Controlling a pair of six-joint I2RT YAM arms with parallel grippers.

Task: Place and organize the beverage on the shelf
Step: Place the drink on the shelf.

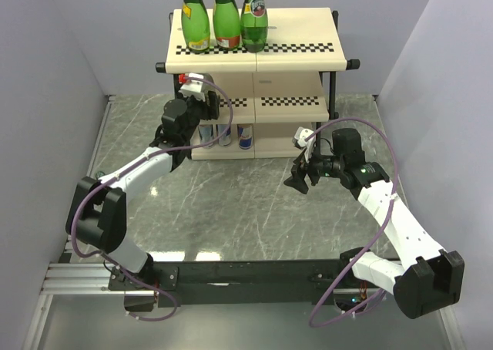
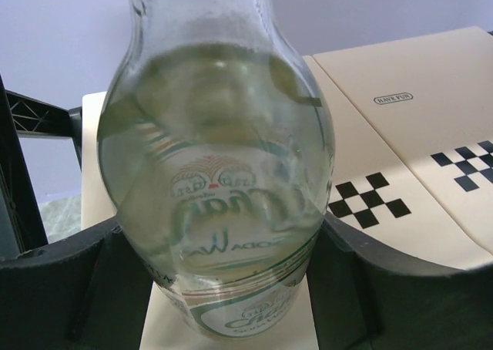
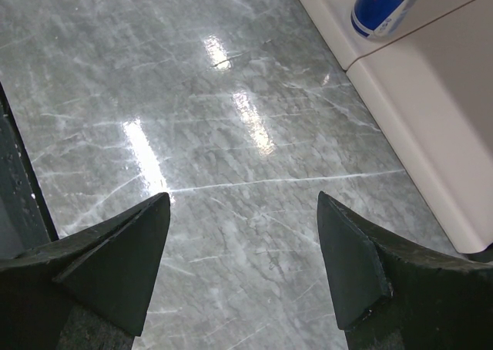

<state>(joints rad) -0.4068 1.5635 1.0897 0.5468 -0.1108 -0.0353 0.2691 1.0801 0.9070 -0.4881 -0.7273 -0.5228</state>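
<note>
One clear glass bottle (image 2: 216, 173) decides the coming move, and it sits squarely between the fingers (image 2: 77, 281) of the left gripper (image 2: 216, 234). It stands upright on a cream board of the shelf (image 1: 300, 30), long axis vertical, its label reading backwards through the glass. The two black fingers flank its lower body at about three-quarters spread and appear to press on the glass from both sides, so I take it as gripped.

Seen from above, this gripper is at the shelf's front left corner, just under the front edge of the top board. That suggests the middle board, but the wrist hides the bottle there and I cannot be sure of the tier.

Three green bottles (image 1: 226, 18) stand in a row along the left half of the top board. Several cans (image 1: 225, 134) line the left of the bottom board.

The right gripper (image 3: 240, 211) hangs wide open and empty over the marble table (image 3: 231, 95), off the shelf's front right and well apart from the bottle. That leaves the left arm as the only one placed to act. In my judgement, with the bottle this tall and upright, the fingers should part and then draw straight back toward the table's near edge. A sideways pull could tip it.
</note>
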